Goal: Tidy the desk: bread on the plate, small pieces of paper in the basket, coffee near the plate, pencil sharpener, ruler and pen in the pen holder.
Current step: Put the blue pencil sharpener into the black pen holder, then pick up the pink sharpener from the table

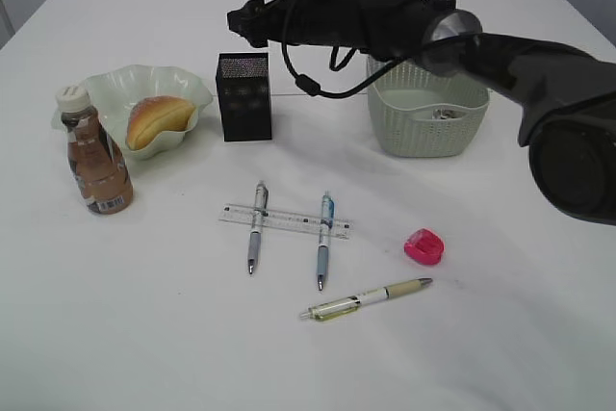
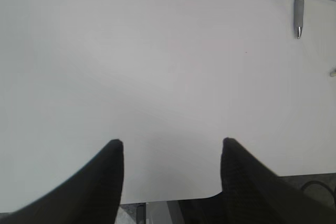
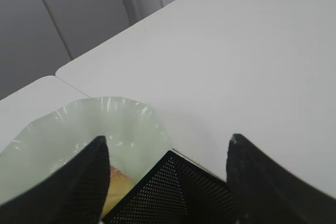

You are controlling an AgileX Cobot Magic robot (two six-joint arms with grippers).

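Nearest item: yellow-green pen [image 1: 366,298], lying loose at the front of the bench [image 1: 144,334].
Other pens: two pens [image 1: 256,226] [image 1: 324,239], lying across the clear ruler [image 1: 285,221]; none put away.
Sharpener: pink pencil sharpener [image 1: 424,246], on the bench right of the ruler, not yet moved.
Bread: bread [image 1: 156,119] sits on the plate [image 1: 120,84]; done.
Coffee: coffee bottle [image 1: 94,153] stands upright just beside the plate; looks done.
Paper: something small and pale lies in the basket [image 1: 423,127]; no scraps visible on the bench.
Pen holder: black mesh pen holder [image 1: 244,95], between plate and basket; contents cannot be seen.
Right claw [image 3: 168,148]: released, empty, reaching over the pen holder.
Left claw [image 2: 170,145]: released, empty, above bare bench.
Remaining: pens, ruler, sharpener.
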